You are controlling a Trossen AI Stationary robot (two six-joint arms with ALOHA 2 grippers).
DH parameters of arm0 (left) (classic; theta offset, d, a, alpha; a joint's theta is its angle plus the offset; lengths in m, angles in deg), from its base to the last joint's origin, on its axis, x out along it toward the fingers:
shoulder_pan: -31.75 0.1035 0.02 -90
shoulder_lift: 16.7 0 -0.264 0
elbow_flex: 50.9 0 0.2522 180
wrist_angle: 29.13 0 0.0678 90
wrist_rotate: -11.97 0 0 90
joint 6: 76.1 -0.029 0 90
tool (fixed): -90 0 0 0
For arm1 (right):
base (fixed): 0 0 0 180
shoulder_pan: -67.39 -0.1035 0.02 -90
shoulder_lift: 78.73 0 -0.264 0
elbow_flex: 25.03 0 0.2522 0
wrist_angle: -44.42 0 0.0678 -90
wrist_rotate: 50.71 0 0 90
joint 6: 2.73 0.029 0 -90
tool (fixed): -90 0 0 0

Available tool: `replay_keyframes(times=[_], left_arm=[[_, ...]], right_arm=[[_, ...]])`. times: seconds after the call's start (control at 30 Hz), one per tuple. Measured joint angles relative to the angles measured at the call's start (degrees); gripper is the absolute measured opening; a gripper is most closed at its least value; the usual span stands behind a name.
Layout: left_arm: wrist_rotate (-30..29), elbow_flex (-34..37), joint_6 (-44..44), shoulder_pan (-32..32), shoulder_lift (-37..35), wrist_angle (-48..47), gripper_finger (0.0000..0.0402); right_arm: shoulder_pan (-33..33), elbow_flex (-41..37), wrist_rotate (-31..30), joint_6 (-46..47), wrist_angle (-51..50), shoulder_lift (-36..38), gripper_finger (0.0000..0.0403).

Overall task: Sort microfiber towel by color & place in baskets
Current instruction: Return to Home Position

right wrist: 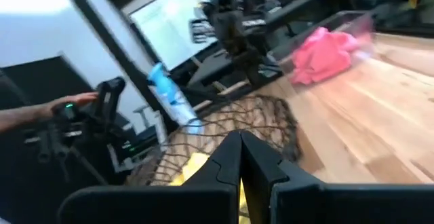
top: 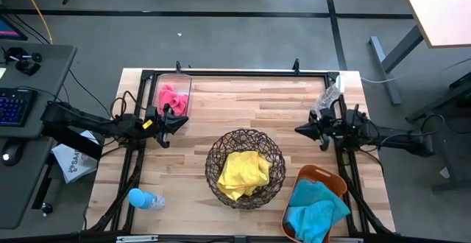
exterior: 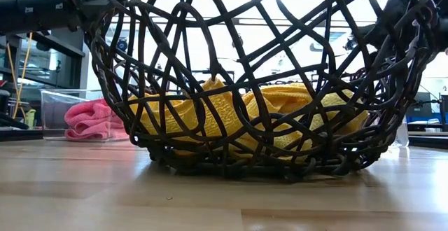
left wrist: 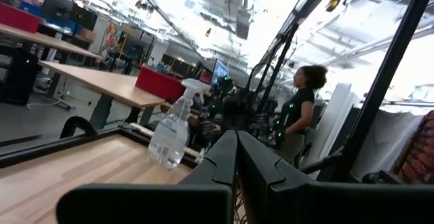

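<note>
– At the desk's (top: 243, 103) left side, what do you see?
– The left gripper (top: 182, 119) hangs just beside the clear bin (top: 185, 81), toward the back-left corner. Its fingers (left wrist: 218, 161) are pressed together with nothing between them. The pink towel (top: 172, 97) lies bunched inside that bin. A small blue bottle (top: 142, 198) lies near the front-left edge, well apart from the bin.
– And the middle?
– The wire basket (top: 218, 153) stands there with the yellow towel (top: 243, 174) piled in its bottom. The low view shows yellow folds through the mesh.
– Then the right?
– The orange tub (top: 318, 174) sits at the front-right corner, with teal towels (top: 316, 210) heaped up to its rim. The right gripper (top: 299, 129) hovers over bare wood farther back, well apart from the tub and near a clear spray bottle (top: 328, 98). Its fingers (right wrist: 261, 166) are closed on each other too, carrying nothing.
– So what's left of the sorting?
– Very little, I'd judge. Each colour is in its own container, and I can find no loose towel on the wood. Both arms reach in from their own sides with nothing in hand, so only parking them looks outstanding
</note>
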State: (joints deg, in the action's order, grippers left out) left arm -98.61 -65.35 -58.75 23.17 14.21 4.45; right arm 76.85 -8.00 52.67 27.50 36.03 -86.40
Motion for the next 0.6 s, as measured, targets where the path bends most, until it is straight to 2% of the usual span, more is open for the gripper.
replay_keyframes(times=[0.13,0.2,0.33,0.5,0.6], left_arm=[[0.01,-0.02,0.0,0.0,-2.31,-6.34,0.0],[0.0,0.0,0.0,0.0,-4.38,-11.13,0.0],[0.0,-0.02,0.0,0.0,-9.08,-25.54,0.0001],[0.03,-0.02,-0.07,0.0,-16.07,-44.48,0.0001],[1.03,-0.09,0.02,-0.09,-20.29,-43.13,0.0001]], right_arm=[[0.0,-2.72,-2.67,-0.61,4.67,-0.01,0.0],[-0.07,-2.69,-4.6,-2.76,3.77,-0.18,0.0],[-0.07,-2.69,-9.3,-5.79,-4.01,-0.26,0.0],[-0.07,-2.6,-11.48,-6.54,-4.75,-0.99,0.0],[-0.07,-2.59,-11.48,-6.55,-4.79,-0.98,0.0]])
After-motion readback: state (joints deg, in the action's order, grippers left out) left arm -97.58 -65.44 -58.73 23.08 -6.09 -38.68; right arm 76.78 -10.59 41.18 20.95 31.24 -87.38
